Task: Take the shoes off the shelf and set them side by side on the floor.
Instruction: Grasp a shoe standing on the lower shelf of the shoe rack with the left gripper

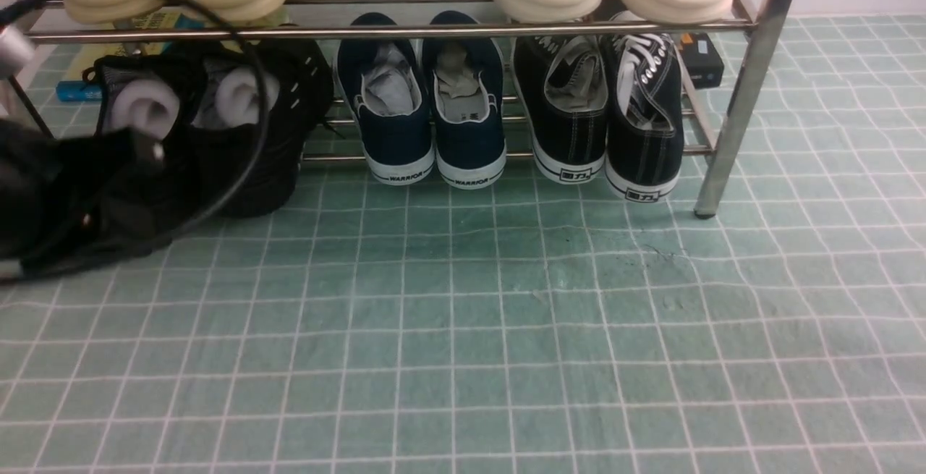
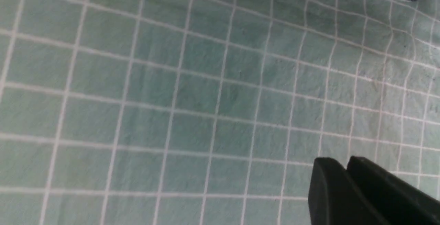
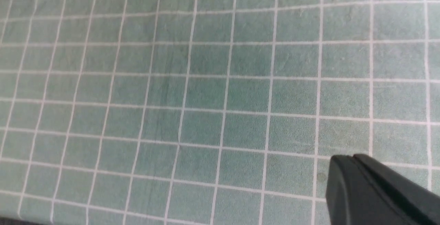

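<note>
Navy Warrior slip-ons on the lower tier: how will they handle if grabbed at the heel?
The navy slip-ons look like soft canvas, so the heel collar would probably fold under a pinch, though the grey paper stuffing should hold some shape. Low-cut and thin-soled, so likely light. The white rubber soles may drag on the shelf tubes.

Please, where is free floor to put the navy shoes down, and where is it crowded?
Free: the wide floor in front of the shelf, bordered behind by the navy shoes and the laced black sneakers. Crowded: the lower shelf rails, filled with shoes side by side, and the left edge, where the left arm sits.
</note>
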`<state>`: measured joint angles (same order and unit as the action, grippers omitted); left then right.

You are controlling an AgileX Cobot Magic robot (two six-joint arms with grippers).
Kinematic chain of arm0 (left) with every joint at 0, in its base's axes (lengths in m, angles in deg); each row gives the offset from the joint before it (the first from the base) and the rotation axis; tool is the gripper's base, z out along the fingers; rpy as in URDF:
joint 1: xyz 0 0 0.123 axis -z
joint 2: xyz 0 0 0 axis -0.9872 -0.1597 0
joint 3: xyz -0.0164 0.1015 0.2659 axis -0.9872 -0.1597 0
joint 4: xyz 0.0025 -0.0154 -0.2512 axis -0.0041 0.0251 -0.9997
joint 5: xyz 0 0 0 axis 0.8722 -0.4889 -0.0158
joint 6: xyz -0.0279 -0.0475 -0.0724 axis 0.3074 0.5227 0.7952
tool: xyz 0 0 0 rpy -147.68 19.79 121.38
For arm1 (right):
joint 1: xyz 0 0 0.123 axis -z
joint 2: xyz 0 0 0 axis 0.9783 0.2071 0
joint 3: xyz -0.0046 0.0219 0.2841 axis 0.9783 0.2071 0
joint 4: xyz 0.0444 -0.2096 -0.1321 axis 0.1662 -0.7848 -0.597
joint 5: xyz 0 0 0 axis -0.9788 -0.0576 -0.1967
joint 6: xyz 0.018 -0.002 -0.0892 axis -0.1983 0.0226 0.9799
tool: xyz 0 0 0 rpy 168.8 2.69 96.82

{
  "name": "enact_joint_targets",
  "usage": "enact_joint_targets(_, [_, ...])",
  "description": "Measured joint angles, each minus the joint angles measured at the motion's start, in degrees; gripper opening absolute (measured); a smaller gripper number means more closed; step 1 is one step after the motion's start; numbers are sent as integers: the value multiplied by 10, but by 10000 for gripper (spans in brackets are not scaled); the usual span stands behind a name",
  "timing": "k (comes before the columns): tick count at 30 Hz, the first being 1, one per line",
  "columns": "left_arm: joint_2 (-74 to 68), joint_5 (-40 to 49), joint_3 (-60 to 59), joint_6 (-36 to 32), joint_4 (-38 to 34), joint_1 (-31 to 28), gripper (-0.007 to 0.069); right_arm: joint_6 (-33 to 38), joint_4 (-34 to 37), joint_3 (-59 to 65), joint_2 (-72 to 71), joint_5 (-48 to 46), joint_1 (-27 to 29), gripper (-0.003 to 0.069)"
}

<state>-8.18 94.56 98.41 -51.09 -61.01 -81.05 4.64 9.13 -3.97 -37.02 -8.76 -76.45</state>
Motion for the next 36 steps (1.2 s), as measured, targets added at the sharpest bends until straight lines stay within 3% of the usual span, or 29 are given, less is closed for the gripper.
enact_joint_targets(5, [-159,0,127,1,-11,86,277,28,14,-1,24,-6,0,7])
enact_joint_targets(10, [-284,-6,248,102,67,145,384,41,15,-2,25,-7,0,13])
enact_joint_targets(17, [-370,-45,336,207,179,193,404,42,15,-2,25,-7,0,19])
enact_joint_targets(25, [-402,-134,348,392,374,241,404,42,18,-2,25,-8,0,27])
enact_joint_targets(32, [-430,-160,350,503,450,243,404,42,31,-2,25,-12,0,35])
enact_joint_targets(36, [-448,-162,350,518,458,243,404,42,40,-2,25,-12,0,41])
